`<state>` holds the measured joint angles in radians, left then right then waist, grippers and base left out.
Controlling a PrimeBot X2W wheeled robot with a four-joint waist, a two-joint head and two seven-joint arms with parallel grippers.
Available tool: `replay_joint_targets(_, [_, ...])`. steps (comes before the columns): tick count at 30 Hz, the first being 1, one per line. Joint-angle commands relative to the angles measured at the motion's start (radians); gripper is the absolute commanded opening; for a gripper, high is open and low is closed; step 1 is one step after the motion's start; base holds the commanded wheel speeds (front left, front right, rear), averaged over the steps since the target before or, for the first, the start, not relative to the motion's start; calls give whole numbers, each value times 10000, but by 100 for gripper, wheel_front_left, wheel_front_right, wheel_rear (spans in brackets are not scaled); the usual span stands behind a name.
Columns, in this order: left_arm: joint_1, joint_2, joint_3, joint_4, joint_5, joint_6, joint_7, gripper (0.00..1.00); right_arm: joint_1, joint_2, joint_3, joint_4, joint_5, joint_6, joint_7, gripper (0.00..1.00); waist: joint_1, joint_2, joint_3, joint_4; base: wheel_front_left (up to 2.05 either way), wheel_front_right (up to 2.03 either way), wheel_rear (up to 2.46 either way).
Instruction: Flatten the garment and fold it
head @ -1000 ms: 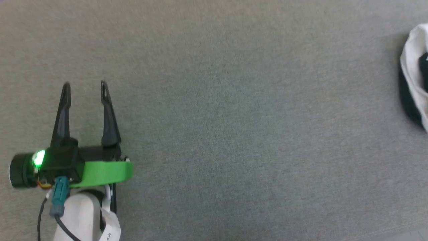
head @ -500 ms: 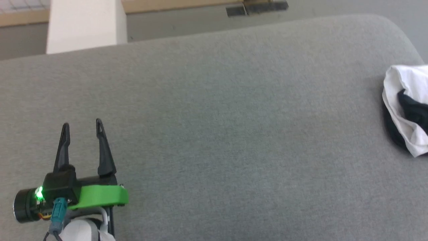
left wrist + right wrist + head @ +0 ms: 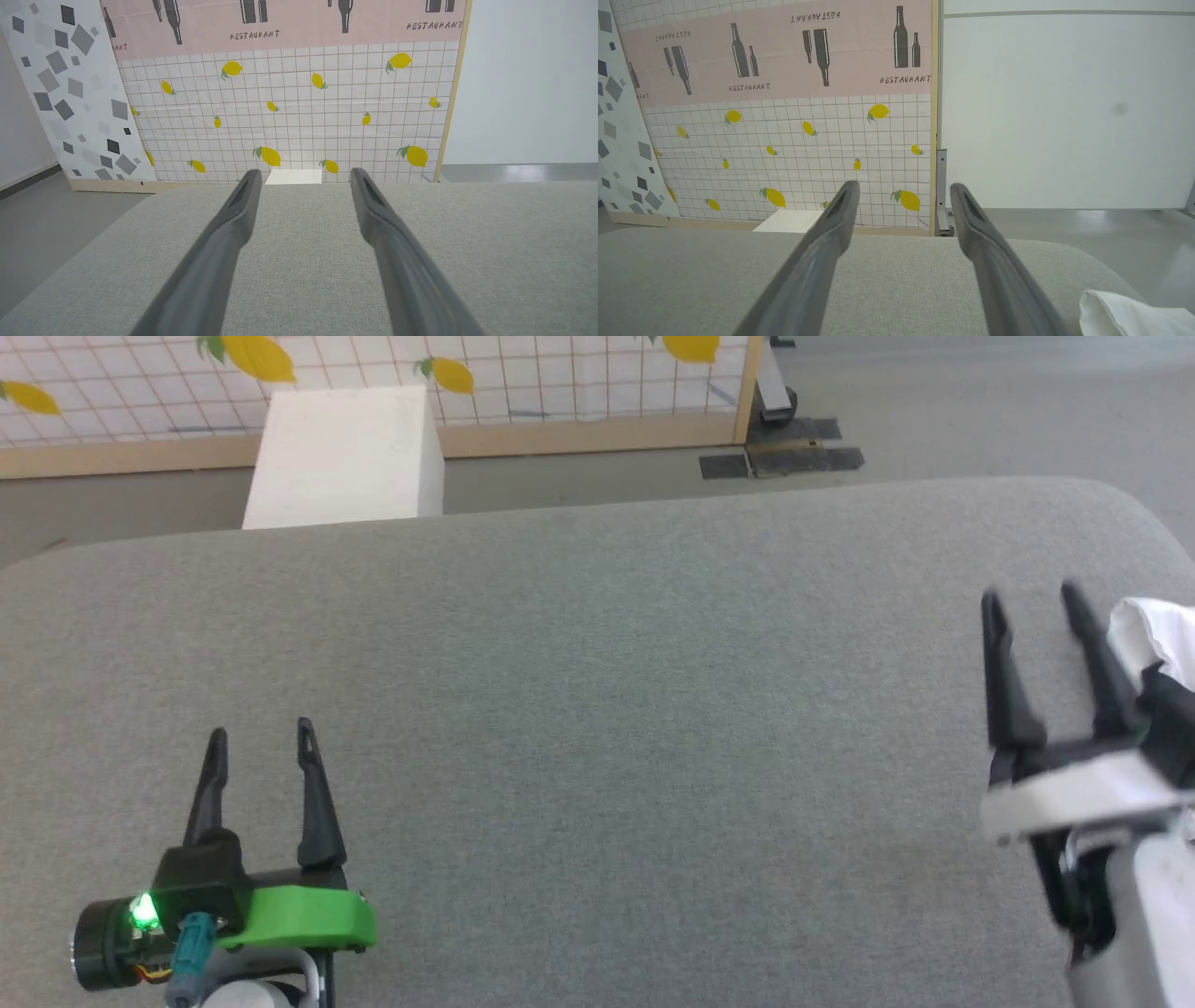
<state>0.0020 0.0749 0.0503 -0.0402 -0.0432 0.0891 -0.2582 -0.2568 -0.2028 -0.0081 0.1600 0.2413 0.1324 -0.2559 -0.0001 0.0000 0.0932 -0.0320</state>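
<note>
A: Where is the garment (image 3: 1153, 635) right now?

B: Far right of the grey padded surface (image 3: 597, 709), close to its rounded corner. It's bunched in a heap, not spread out at all.

A: What colours do you see?

B: White cloth on top, folded over itself in soft creases. There's a black patch tucked just below the white. The edge of the head view cuts the rest off.

A: And from the right wrist?

B: A rumpled white lobe of it (image 3: 1125, 317) sits low at the right, resting on the surface, plain and creased.
</note>
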Motion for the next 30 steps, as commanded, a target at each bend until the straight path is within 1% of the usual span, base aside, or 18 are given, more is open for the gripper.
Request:
replay_joint_targets(1, [137,-56,-55,70,77,-56,-36,100,448,192,-97,-133,-23,-17,-58,100,1,0,-163,151,0,0,0])
replay_joint_targets(6, [252,-108,-183,297,92,-83,-36,100,1523,689,-228,-521,-139,-17,-58,100,1,0,-286,216,0,0,0])
replay_joint_targets(10, [367,-133,-189,498,56,-120,-36,100,2085,922,-220,-903,-380,-17,-58,100,1,0,-313,195,0,0,0])
replay_joint_targets(12, [410,-155,-148,646,-171,-220,-36,100,2234,1009,-236,-1005,-488,-17,-58,100,1,0,-324,181,0,0,0])
replay_joint_targets(13, [285,-121,-155,654,-130,-186,1,0,2191,994,-232,-963,-474,-2,1,0,1,0,-325,183,0,0,0])
replay_joint_targets(30, [247,-134,-196,621,-46,-270,313,0,2245,1047,-197,-1039,-710,-2,302,0,1,0,-400,199,0,0,0])
